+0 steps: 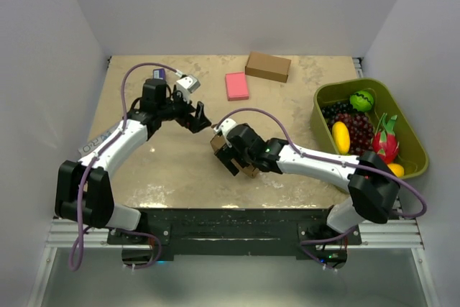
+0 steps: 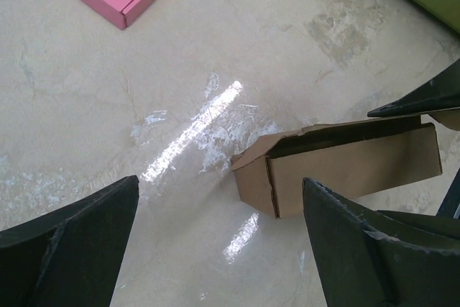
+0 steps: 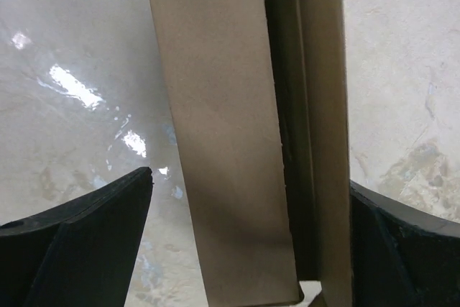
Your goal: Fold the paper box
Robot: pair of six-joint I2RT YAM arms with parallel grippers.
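Note:
The paper box (image 1: 217, 141) lies on the table's middle, a plain brown carton mostly hidden under my right gripper (image 1: 231, 154) in the top view. In the right wrist view the paper box (image 3: 230, 141) runs lengthwise between the open jaws of the right gripper (image 3: 250, 181). Its lid is slightly ajar along a dark slit. The right finger (image 3: 402, 249) is against or very near the box's side, and the left finger stands apart from it. My left gripper (image 2: 219, 249) is open and holds nothing, just short of the paper box (image 2: 338, 167), whose end flap faces it.
A pink block (image 1: 236, 85) and a ready-made brown box (image 1: 268, 66) lie at the back of the table. A green bin (image 1: 327, 95) of toy fruit stands at the right. White walls close in both sides.

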